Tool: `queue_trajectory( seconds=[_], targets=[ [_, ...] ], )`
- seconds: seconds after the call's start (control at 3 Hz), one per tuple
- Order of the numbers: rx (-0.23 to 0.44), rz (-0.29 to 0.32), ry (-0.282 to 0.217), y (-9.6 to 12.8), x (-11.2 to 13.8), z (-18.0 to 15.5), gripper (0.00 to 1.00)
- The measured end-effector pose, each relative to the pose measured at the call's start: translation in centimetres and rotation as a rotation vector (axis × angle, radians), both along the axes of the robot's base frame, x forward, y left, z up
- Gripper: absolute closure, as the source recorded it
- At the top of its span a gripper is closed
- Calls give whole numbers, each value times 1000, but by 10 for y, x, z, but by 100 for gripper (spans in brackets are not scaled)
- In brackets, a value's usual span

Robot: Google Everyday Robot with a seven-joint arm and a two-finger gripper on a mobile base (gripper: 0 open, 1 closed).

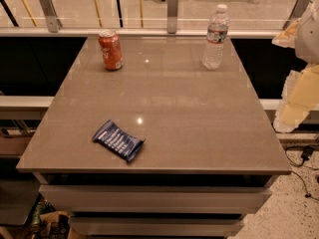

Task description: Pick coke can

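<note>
We saw the coke can point(110, 50) standing upright at the far left corner of the tabletop point(189, 118). The claw point(298, 96) hung beyond the right edge, so the can lay well to its left, across the tabletop. Whether the claw was spread, we could not tell.

Water bottle point(216, 36) stands between hand point(297, 96), far right, and coke can point(110, 50).

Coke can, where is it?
The coke can stands at the far left corner of the table, level with the water bottle; the hand is off the right edge.
</note>
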State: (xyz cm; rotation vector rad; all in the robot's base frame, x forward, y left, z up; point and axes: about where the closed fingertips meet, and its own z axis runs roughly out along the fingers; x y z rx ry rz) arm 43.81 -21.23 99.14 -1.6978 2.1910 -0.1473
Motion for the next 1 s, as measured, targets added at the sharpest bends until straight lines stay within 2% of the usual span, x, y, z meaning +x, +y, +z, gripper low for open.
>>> queue_trajectory(
  seconds=[0.33, 0.67, 1.0],
  targets=[
    [-7, -12, -11, 0, 5, 4, 0],
    [-8, -74, -40, -6, 23, 10, 0],
    [13, -142, -106, -12, 49, 21, 0]
  ],
)
